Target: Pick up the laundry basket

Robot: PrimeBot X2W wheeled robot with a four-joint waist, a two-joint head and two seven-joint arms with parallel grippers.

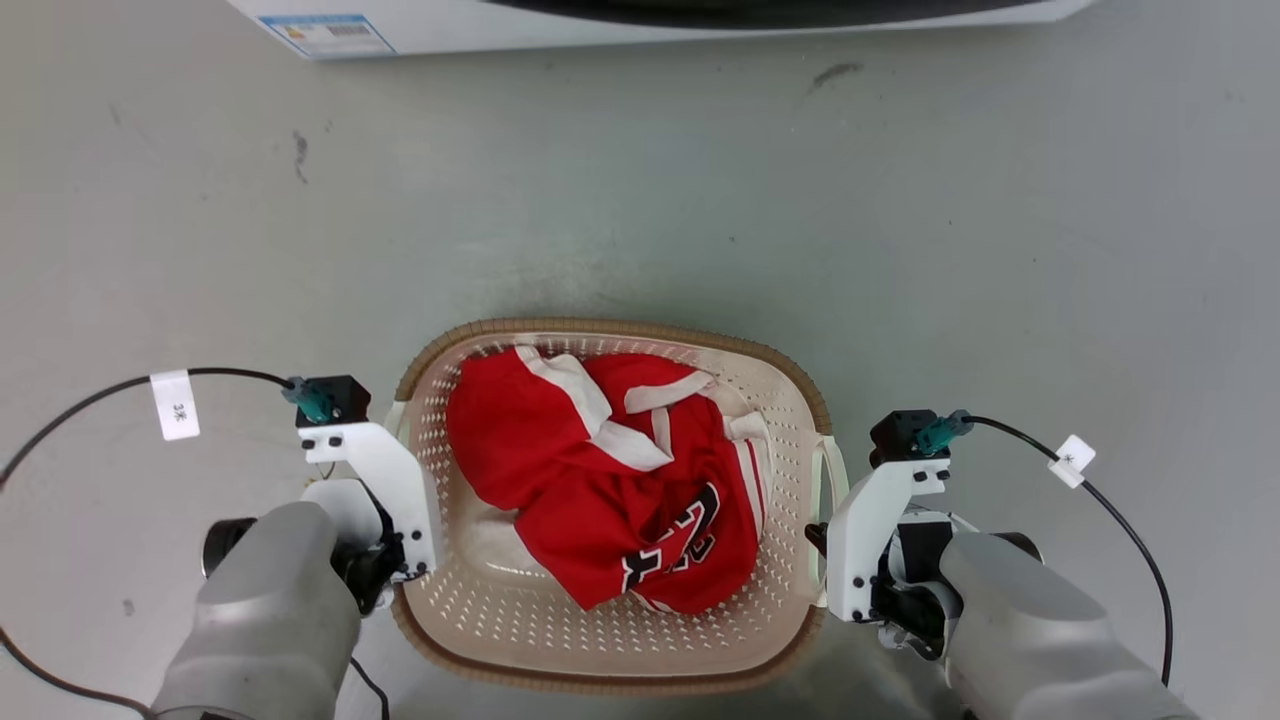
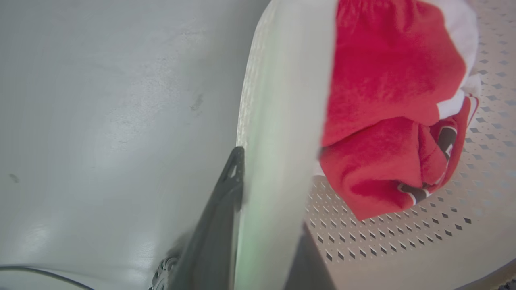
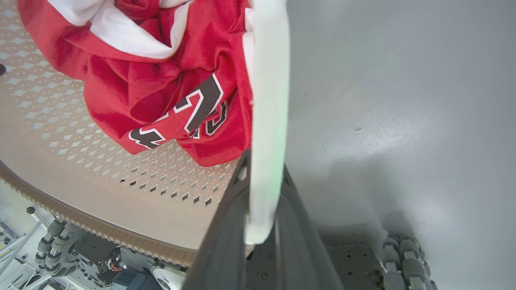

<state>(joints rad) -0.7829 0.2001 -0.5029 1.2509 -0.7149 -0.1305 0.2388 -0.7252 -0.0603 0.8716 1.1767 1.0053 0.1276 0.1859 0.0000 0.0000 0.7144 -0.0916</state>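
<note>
The laundry basket [image 1: 600, 328] is cream-white with perforated walls and a brown woven rim, and it sits low in the middle of the head view. A crumpled red and white jersey [image 1: 620, 470] lies inside it. My left gripper [image 1: 400, 560] is at the basket's left side. In the left wrist view the white handle [image 2: 282, 100] runs between its dark fingers [image 2: 225, 209], and the left gripper [image 2: 270, 193] is shut on it. My right gripper [image 1: 825, 545] is at the right side. The right gripper [image 3: 264, 169] is shut on the right handle [image 3: 268, 80].
The white base of a washing machine [image 1: 640, 25] crosses the top edge, with a blue label [image 1: 330, 35] at its left. Grey floor [image 1: 900, 250] surrounds the basket. Black cables [image 1: 90, 400] trail from both wrists. The robot's wheeled base [image 3: 60, 241] shows beneath the basket's near rim.
</note>
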